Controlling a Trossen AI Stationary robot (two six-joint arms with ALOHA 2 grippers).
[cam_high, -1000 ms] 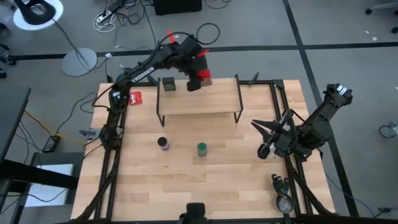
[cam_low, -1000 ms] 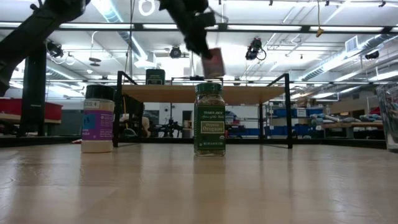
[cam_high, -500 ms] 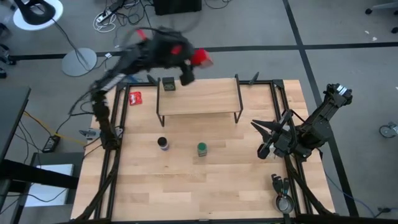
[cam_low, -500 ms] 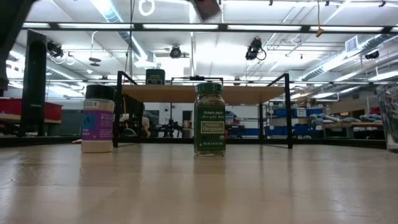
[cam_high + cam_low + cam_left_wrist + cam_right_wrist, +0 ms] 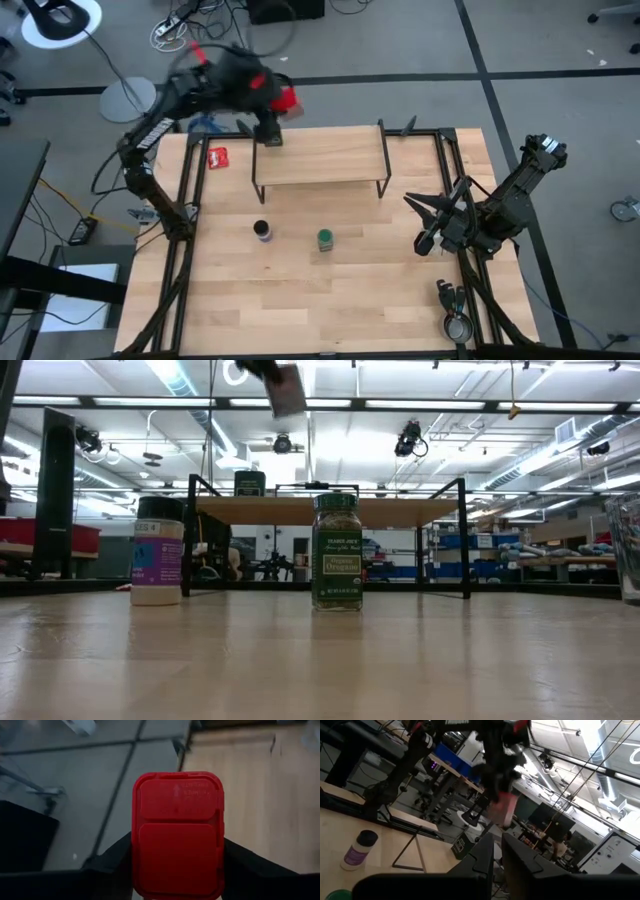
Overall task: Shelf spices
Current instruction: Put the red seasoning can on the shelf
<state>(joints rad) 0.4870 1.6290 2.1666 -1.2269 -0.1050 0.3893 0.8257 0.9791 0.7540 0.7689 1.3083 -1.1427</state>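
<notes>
Left gripper [image 5: 177, 870] fingers clamped on red square tin [image 5: 177, 835], high above light-wood plank shelf [image 5: 320, 160] for clearance; right gripper [image 5: 428, 225] fingers together, held still high above desk.

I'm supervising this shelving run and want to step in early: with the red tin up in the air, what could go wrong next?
1. The left tool holds the red tin high, near the shelf's back left corner; a slip would likely drop it onto the shelf or desk.
2. The olive tin already stands at that end of the shelf, so a careless descent could knock it off.
</notes>
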